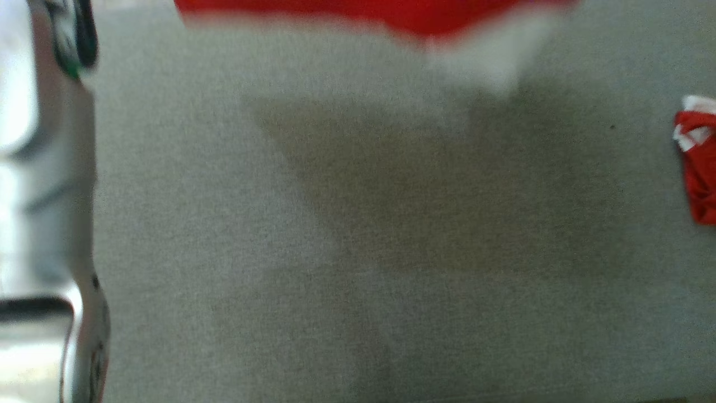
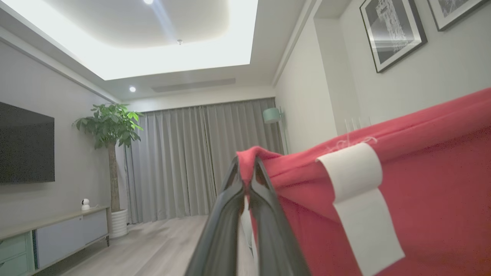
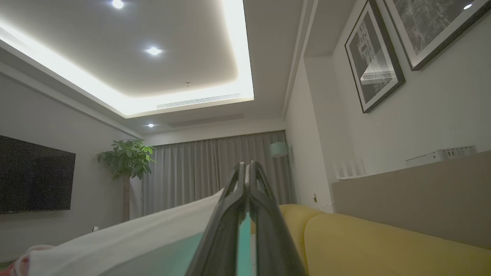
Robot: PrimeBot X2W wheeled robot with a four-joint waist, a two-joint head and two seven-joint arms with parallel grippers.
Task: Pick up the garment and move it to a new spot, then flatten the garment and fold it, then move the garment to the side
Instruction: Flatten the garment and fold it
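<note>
Carry step: left tool (image 2: 247,180) clenched on red cloth garment with white bands (image 2: 422,184), right tool (image 3: 247,168) clenched beside its white cloth, garment hanging over far edge of grey fabric surface (image 1: 358,252); best held taut, both sides lowered evenly.

Layout overview
We see the garment (image 1: 391,14) over the far side of the surface (image 1: 358,252), a second cloth (image 1: 699,168) well apart at its right edge.
</note>
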